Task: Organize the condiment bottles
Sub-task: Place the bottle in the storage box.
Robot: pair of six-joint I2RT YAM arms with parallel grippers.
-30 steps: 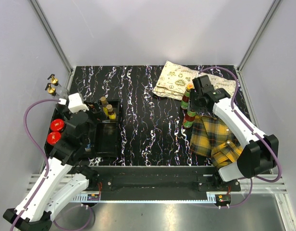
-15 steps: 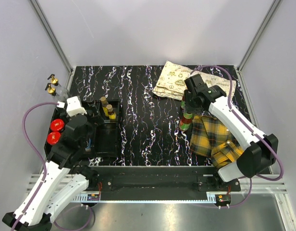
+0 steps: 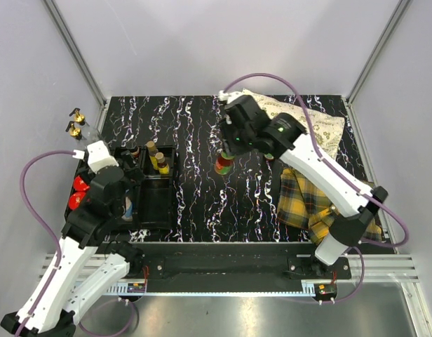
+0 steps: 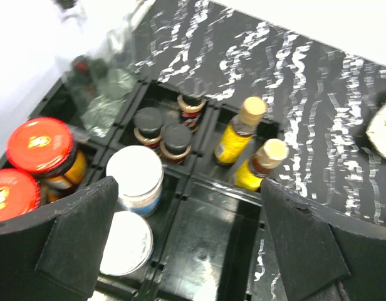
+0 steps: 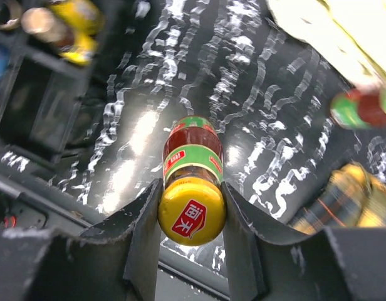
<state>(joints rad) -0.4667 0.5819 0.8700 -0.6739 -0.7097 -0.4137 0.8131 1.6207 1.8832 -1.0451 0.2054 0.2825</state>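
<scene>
Pinches the sauce bottle [image 5: 192,182] under its cap with right fingers [image 5: 240,238], body free for the left-side tray [image 4: 205,241], with left fingers [image 4: 74,238] wide open, empty.

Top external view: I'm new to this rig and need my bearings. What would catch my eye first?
The right gripper holds a yellow-capped sauce bottle over the middle of the marbled black table. At left, the black tray holds small bottles and red-lidded jars, with the open left gripper over it. A yellow plaid cloth lies at right.
</scene>
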